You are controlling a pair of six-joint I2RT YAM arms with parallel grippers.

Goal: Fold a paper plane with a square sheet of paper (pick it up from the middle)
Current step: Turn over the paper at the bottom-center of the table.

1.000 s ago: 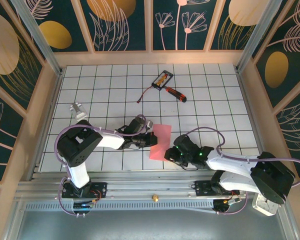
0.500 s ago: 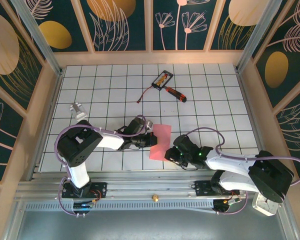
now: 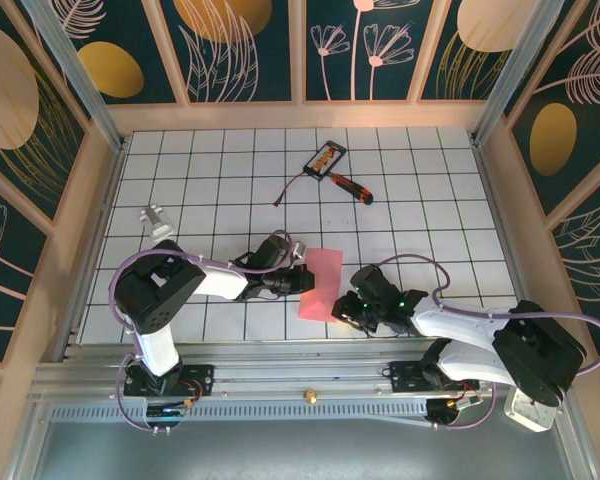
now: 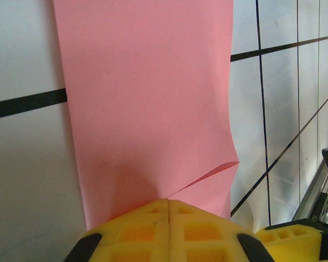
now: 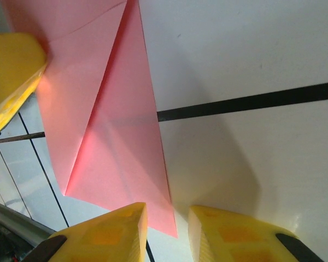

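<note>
Jaws of the left gripper [image 4: 168, 204] clench the paper [image 4: 147, 98]. Right gripper [image 5: 168, 219] jaws stand parted, straddling its corner. Best to pinch that corner squarely, without wrinkling.

Both arms reach inward, low over the desk [image 3: 430, 210], with their tips near each other.
The left arm [image 3: 195, 278] is bent at the elbow and stretches to the right. Its left pincer [image 3: 302, 280] points right, and the yellow fingers [image 4: 136, 229] are pressed flat together with no gap between them. The right arm [image 3: 460, 325] lies low and stretches to the left. Its right pincer [image 3: 338, 312] points left and downward, and its yellow fingers [image 5: 109, 234] stand slightly apart with a narrow gap between the tips.
</note>
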